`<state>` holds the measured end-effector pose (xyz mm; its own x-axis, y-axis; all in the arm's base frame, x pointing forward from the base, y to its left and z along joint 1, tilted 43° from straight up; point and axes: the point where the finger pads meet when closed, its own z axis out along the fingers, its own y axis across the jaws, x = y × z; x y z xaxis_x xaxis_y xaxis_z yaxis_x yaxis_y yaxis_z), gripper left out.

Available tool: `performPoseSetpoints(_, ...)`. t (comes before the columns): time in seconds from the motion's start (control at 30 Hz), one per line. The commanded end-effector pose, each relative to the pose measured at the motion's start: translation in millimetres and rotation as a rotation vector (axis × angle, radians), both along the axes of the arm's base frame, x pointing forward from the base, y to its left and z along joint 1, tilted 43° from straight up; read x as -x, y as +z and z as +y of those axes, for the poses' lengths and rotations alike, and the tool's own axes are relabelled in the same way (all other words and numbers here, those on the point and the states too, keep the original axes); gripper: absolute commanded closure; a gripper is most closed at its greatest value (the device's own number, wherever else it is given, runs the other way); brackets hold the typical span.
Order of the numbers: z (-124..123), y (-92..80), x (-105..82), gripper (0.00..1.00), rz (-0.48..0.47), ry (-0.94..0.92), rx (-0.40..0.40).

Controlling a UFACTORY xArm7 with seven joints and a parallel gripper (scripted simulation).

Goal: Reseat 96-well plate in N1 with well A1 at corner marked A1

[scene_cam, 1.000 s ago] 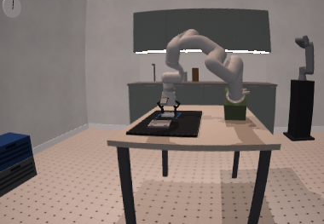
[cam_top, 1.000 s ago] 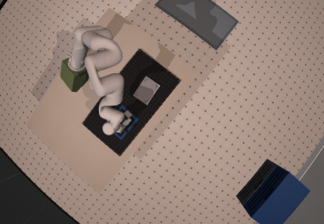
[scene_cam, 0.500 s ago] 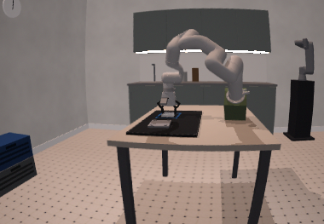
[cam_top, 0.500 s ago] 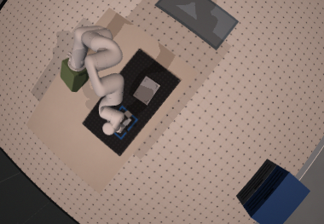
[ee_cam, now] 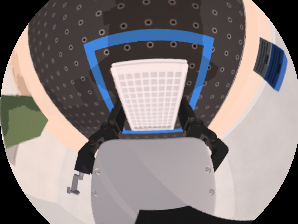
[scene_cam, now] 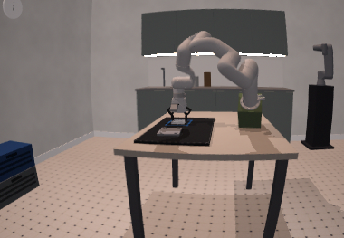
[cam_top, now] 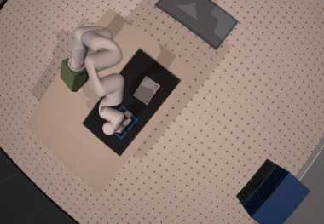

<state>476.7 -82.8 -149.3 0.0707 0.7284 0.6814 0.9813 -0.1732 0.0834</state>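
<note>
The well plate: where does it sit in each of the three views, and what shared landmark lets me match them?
Top: the plate is left of centre, mostly hidden under the wrist, inside the blue outline.
Exterior: the plate sits at the black mat's far end, between the gripper fingers.
Wrist: the plate fills the centre, a white grid, its near end between the fingers.
Shared landmark: the blue outline around it.
</note>
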Motion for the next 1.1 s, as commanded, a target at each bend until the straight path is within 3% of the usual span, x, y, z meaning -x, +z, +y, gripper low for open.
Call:
performPoseSetpoints(0.0, -3.4, 1.2, -0.7, 1.00, -0.002, -0.003, 0.004)
performPoseSetpoints(1.07, -15.7, 14.8, 2.7, 1.00, -0.002, -0.003, 0.004)
